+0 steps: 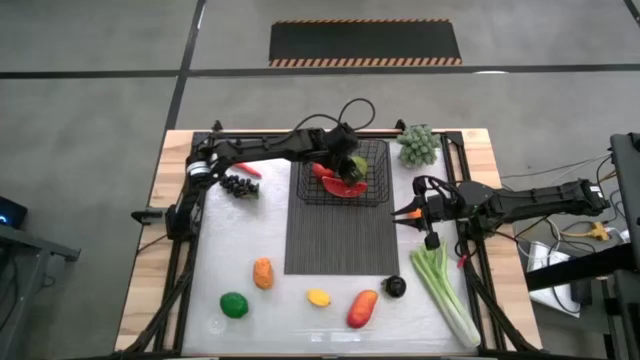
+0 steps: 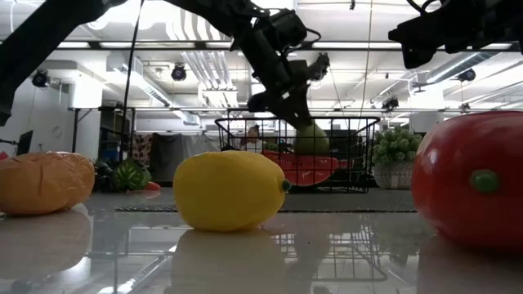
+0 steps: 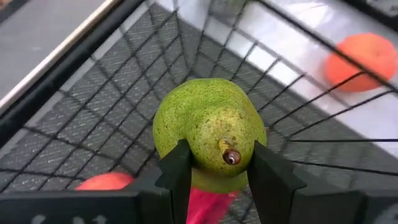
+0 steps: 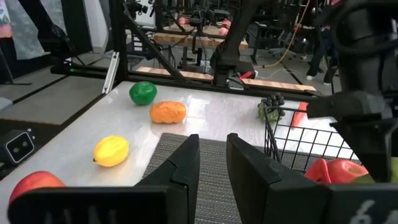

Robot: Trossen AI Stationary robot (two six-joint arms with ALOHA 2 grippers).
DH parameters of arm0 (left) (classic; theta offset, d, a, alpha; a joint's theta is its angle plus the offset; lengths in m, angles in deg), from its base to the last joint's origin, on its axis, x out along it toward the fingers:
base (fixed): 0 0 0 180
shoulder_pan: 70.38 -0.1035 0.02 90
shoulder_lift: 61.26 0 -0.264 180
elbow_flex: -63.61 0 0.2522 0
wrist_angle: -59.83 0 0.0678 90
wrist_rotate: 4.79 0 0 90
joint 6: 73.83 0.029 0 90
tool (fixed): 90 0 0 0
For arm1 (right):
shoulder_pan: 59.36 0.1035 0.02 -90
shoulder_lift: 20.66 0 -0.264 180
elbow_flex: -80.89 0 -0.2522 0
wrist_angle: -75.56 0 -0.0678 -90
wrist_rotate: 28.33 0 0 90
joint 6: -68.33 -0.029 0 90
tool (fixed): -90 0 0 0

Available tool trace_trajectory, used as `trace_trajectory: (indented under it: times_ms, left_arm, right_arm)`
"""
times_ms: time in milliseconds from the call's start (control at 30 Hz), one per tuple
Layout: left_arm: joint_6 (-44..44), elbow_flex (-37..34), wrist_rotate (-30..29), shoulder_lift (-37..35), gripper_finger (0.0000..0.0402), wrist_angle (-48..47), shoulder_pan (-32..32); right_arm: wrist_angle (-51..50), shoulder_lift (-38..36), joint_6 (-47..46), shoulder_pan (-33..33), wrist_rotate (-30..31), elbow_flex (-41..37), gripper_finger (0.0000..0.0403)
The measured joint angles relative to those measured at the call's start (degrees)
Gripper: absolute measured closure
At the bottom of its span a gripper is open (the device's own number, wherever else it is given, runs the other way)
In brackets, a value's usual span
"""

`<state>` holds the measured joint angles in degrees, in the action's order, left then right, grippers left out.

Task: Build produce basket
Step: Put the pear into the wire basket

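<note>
The black wire-mesh basket (image 1: pixel 343 172) stands on the far end of the dark ribbed mat (image 1: pixel 338 240). My left gripper (image 1: pixel 352 165) reaches over it from the left, shut on a green pear (image 3: pixel 208 127). A watermelon slice (image 1: pixel 340 184) and a red fruit (image 3: pixel 106 182) lie in the basket. My right gripper (image 1: pixel 405 211) hovers nearly shut by the mat's right edge, touching nothing. Dark grapes (image 1: pixel 238 185) and a red chili (image 1: pixel 251 170) lie left of the basket. Near the front lie an orange fruit (image 1: pixel 263 272), lime (image 1: pixel 234 305), lemon (image 1: pixel 318 297), mango (image 1: pixel 362 308) and, on the right, the celery (image 1: pixel 445 290). My left gripper pinches the pear at its stem end (image 3: pixel 214 163), one finger (image 3: pixel 177 171) on each side of the stem (image 3: pixel 231 155). The fingers come from above, slanting down into the basket. The pear (image 2: pixel 310 139) hangs below them inside the basket walls, just over the watermelon slice (image 2: pixel 306 169).
A green leafy bunch (image 1: pixel 418 146) sits at the far right, beside the basket. A small dark round object (image 1: pixel 396 287) lies near the mat's front right corner. The near half of the mat is bare. Black frame rails (image 1: pixel 180 250) run along the table's left and right sides.
</note>
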<state>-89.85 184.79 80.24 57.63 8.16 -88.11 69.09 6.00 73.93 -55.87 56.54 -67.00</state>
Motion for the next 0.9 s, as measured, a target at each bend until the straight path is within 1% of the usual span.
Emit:
trace_trajectory:
  times_ms: [100,200,600,900]
  left_arm:
    - [0.44,-0.89,-3.85,0.13,0.0288,-1.16,-0.33]
    - [0.51,-1.8,-5.96,0.21,0.0288,-1.28,-0.71]
    - [0.4,-2.82,-6.42,3.18,0.0288,2.21,-1.12]
    - [-0.03,-2.89,-6.91,4.39,0.0288,2.12,-1.18]
  right_arm:
    - [0.0,0.02,0.0,0.0,0.02,0.02,0.0336]
    - [-0.01,0.02,0.0,0.0,0.04,0.02,0.0337]
    - [-0.2,0.03,-0.02,-0.02,0.13,0.09,0.0337]
    - [-0.61,0.07,-0.04,-0.02,0.15,0.1,0.0337]
